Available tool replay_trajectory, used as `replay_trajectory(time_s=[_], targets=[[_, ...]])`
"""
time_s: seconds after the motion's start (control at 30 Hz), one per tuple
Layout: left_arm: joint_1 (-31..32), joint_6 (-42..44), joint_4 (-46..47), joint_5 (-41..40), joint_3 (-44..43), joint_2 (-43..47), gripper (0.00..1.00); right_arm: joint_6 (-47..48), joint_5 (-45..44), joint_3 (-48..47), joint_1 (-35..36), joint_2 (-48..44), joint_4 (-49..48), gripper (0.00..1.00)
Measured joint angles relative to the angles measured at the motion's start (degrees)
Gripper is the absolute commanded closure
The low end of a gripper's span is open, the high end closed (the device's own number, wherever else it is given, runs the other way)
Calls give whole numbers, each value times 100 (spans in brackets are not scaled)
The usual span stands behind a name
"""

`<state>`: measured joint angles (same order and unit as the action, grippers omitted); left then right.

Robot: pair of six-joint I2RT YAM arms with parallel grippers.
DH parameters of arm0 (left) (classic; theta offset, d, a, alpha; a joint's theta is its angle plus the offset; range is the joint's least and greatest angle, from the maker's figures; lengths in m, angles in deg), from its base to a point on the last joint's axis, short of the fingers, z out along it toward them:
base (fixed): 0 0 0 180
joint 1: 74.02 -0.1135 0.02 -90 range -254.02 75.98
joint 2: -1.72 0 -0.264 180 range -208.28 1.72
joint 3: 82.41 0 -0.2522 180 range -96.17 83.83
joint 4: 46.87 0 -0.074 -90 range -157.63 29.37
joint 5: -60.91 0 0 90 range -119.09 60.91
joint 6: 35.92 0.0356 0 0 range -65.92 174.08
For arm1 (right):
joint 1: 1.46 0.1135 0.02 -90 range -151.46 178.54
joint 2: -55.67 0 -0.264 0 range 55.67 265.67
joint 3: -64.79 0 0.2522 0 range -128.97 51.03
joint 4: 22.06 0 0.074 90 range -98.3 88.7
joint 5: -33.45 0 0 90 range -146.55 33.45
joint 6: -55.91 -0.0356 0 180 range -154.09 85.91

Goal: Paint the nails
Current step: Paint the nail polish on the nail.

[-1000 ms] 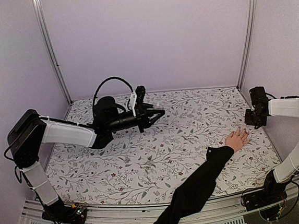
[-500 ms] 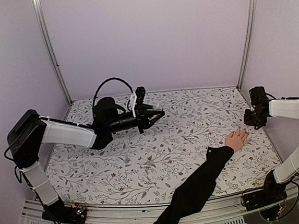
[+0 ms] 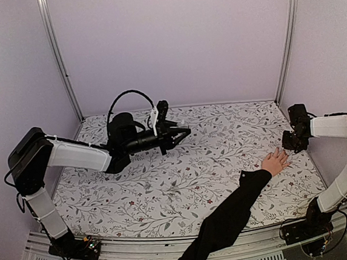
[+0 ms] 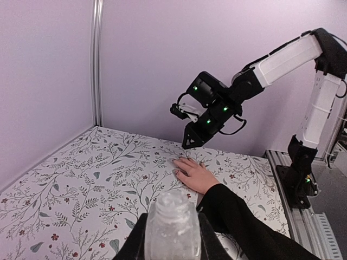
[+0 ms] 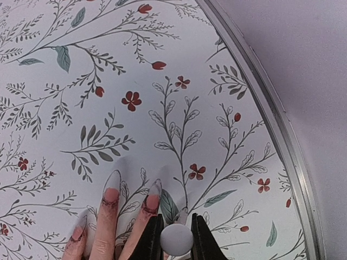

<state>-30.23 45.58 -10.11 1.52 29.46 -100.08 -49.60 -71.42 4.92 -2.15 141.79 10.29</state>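
A light-skinned hand [image 3: 275, 162] in a long black sleeve lies flat at the right of the table. Its nails [image 5: 111, 180] are long and pale, with dark red smears on the skin behind them. My right gripper [image 5: 177, 218] hovers just over the fingertips, shut on a small white round cap [image 5: 176, 239] seen end-on. Whatever hangs below the cap is hidden. In the top view the right gripper [image 3: 287, 139] sits just beyond the fingers. My left gripper [image 4: 172, 234] is shut on a pale translucent open bottle [image 4: 172, 219], held above the table's left half [image 3: 185, 129].
The floral tablecloth [image 3: 184, 178] covers the table. Purple walls and metal corner posts [image 3: 286, 41] enclose it. In the right wrist view the table's metal edge rail [image 5: 271, 116] runs close to the right of the fingertips. The black sleeve [image 3: 227, 219] crosses the front right.
The right gripper has shifted slightly down and left, closer to the fingertips. The left arm and the hand have stayed put.
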Motion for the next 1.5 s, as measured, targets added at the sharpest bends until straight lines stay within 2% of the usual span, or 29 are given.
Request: replay_trajectory(time_s=[1.5], targets=[[0,0,2,-4,0,0,100,-9,-4,42,0,223,-170,100]])
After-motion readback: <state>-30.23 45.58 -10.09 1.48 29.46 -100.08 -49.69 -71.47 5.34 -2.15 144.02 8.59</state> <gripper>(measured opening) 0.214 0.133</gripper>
